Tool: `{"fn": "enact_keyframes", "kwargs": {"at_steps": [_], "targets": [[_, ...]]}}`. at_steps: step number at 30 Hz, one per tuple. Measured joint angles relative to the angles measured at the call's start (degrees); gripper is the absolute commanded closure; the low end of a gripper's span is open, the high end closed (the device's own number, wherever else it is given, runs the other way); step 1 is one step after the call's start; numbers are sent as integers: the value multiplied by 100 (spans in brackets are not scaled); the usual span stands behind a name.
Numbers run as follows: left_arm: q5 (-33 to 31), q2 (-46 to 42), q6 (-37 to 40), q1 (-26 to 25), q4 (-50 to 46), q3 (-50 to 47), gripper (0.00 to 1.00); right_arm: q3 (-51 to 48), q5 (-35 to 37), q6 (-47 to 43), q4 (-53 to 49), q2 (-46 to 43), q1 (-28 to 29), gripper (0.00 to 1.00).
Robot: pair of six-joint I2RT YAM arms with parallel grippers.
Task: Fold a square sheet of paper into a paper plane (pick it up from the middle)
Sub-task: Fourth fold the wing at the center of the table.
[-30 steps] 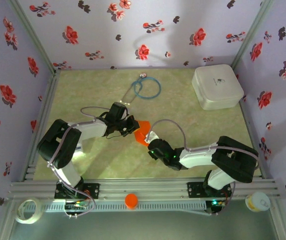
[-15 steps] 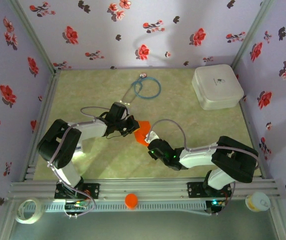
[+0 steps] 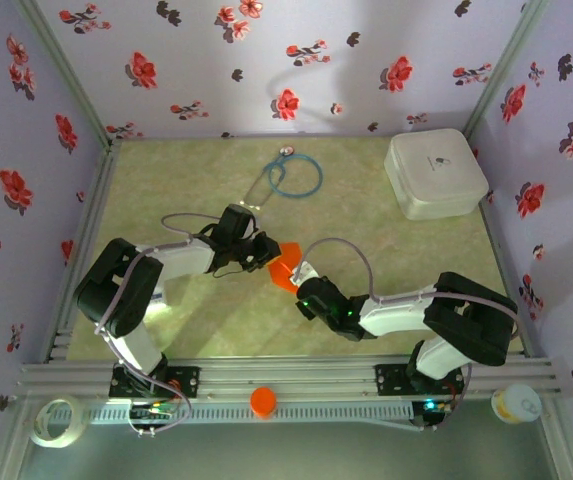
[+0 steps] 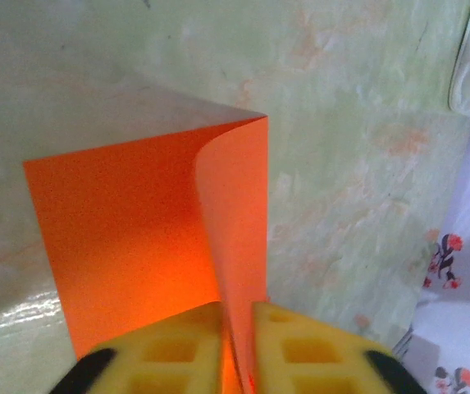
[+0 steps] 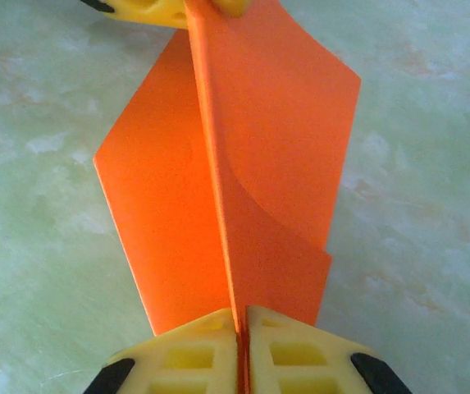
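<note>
The square sheet of paper [image 3: 284,268] is bright orange and folded along a middle crease, standing on edge above the green table between both grippers. In the right wrist view my right gripper [image 5: 241,345] is shut on the creased edge of the paper [image 5: 251,164], whose two halves fan out ahead. The left gripper's yellow fingers [image 5: 161,8] meet the far end of the crease. In the left wrist view a curled flap of the paper [image 4: 136,238] runs between the fingers of my left gripper [image 4: 236,328], which stand slightly apart around it. The sheet has no paper plane shape.
A white rounded box [image 3: 436,172] sits at the back right. A blue looped cord [image 3: 291,175] lies at the back middle. A small round orange cap [image 3: 263,401] rests on the front rail, with a tape roll [image 3: 56,420] at the left and a small tub [image 3: 517,403] at the right.
Both arms and the paper stay in nearly the same place in the top view. No clear movement shows.
</note>
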Motion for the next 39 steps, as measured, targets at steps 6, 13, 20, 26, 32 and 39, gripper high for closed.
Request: {"fn": "enact_keyframes", "kwargs": {"at_steps": [6,13,20,26,32,39], "targets": [[-214,-306,9,2,-129,-22,47,-37,-525,352,236,107,-232,94],[-503,-715,101,33,-343,-22,46,-149,-1449,944,623,114,-748,95],[-549,-750,155,37,-369,-98,61,-166,-2326,1587,929,334,-1141,96],[-501,-748,186,37,-317,-109,83,-166,-2933,2024,1158,498,-1419,97],[-396,-673,168,37,-166,-129,93,-197,-3508,2470,1456,636,-1753,96],[-160,-251,168,-15,-28,-79,97,-428,-4085,3036,2076,761,-2094,96]]}}
